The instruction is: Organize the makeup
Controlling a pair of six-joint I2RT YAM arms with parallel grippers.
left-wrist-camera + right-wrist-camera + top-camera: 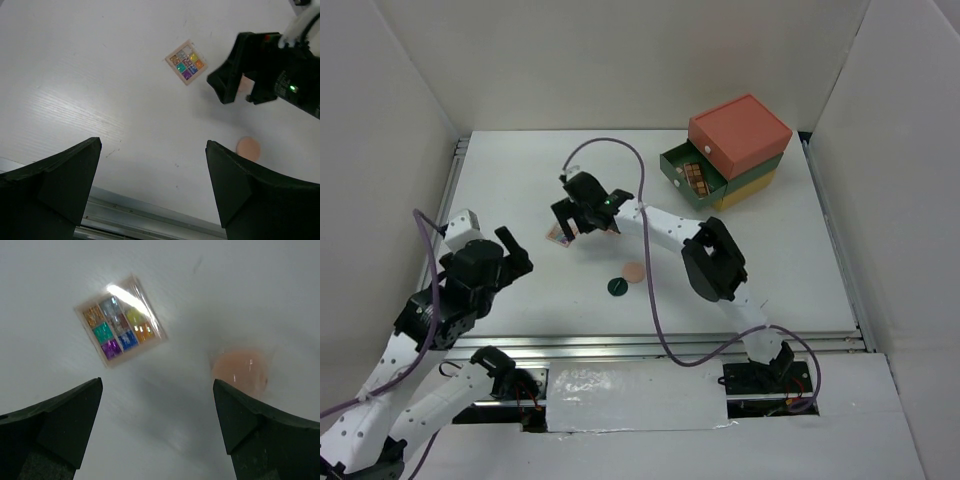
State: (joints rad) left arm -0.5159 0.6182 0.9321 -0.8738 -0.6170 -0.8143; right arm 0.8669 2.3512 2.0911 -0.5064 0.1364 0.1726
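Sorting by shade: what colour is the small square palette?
Palette: multicoloured pans, pale frame; best in right wrist view.

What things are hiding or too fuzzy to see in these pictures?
- Square palette: in the top view, partly covered by the right pincer.
- Green drawer: in the top view, what is inside is too small to tell, and the orange drawer covers its back.
- Peach compact: blurred in the right wrist view, half behind the pincer in the left wrist view.
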